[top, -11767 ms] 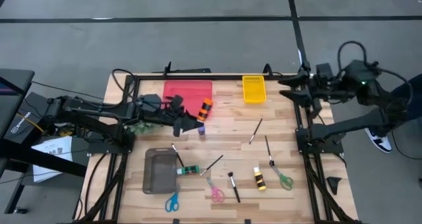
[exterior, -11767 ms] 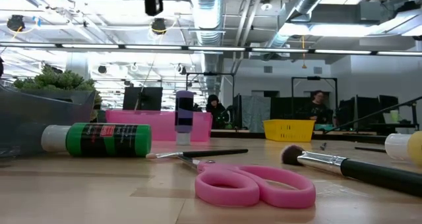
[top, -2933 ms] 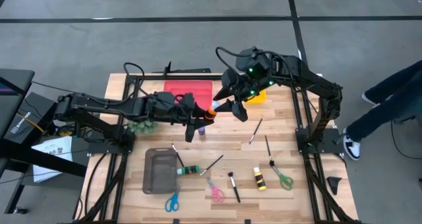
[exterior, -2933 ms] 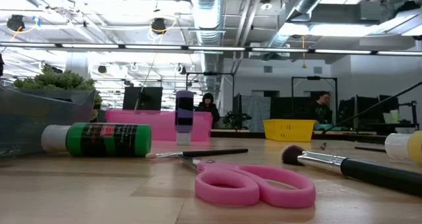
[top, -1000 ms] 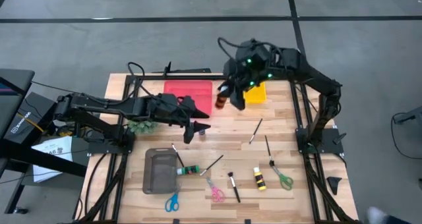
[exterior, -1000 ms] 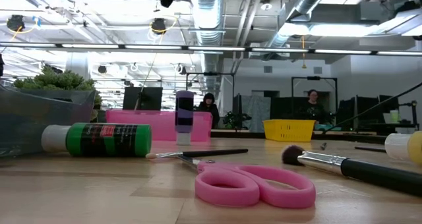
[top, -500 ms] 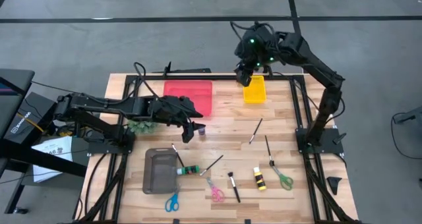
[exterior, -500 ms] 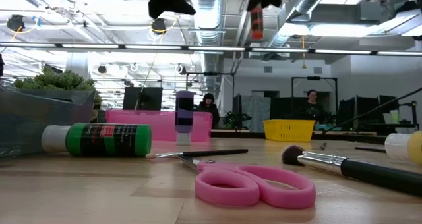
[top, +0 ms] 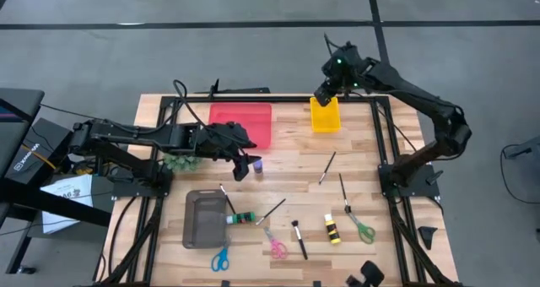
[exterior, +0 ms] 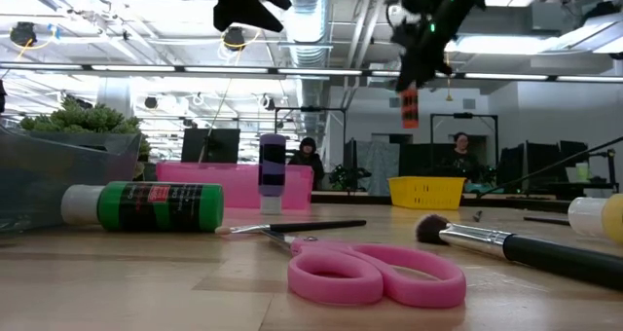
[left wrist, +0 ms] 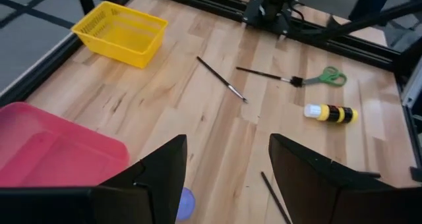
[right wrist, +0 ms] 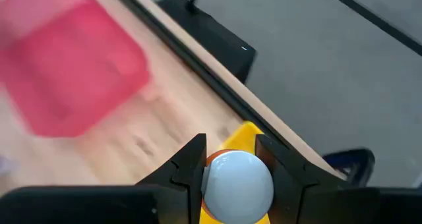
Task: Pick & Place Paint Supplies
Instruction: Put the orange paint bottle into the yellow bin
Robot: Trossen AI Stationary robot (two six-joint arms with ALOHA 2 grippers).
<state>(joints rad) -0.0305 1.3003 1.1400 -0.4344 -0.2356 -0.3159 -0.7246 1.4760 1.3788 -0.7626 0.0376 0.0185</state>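
The table (top: 295, 194) is pale planked wood, matt with visible grain. The yellow basket (top: 325, 116) looks like perforated plastic; the red tray (top: 240, 120) is smooth plastic, and so is the translucent grey bin (top: 202, 219). The pink scissors (exterior: 375, 273) have glossy plastic handles. The green bottle (exterior: 156, 205) shines slightly.

The right gripper (exterior: 417, 63) hangs high with an orange-and-black bottle (exterior: 410, 107) clamped in its fingers, and open air lies between that bottle and the yellow basket (top: 325, 114) below; beside the basket sits the red tray (top: 242, 123), with bare wood between them. The left gripper (left wrist: 227, 178), its fingers half open, has the upright purple bottle (top: 256, 164) just under it; ahead of it the boards lie bare up to a thin brush (left wrist: 221, 80), with a yellow-and-black bottle (left wrist: 330, 112) and green scissors (left wrist: 326, 76) farther out.
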